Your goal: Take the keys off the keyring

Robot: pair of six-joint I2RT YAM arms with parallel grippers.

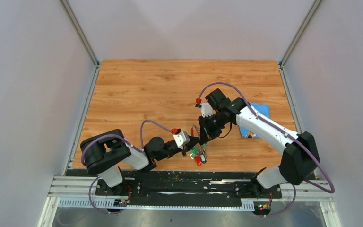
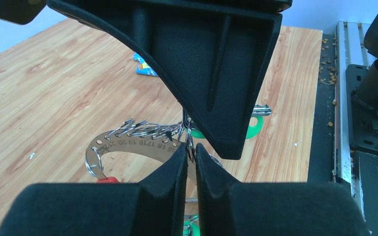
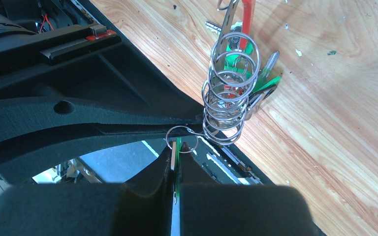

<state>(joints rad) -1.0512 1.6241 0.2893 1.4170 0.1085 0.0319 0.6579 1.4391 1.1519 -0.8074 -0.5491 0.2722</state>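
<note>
Seemingly, the left tool (image 2: 190, 156) was clamped on the keyring (image 2: 145, 129) and the right tool (image 3: 177, 158) pinched a green-headed key (image 3: 176, 146), both above the table's (image 1: 146, 94) near middle, so the key needed slow winding along the coil with the ring held steady.

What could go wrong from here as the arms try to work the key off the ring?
1. The right gripper pinches the green key by a thin edge at its fingertips; it could slip when pulled.
2. The left gripper grips the keyring only at its tips, so the hanging rings and other keys may swing or snag.
3. The two grippers sit almost touching; a twist might make them collide.
</note>
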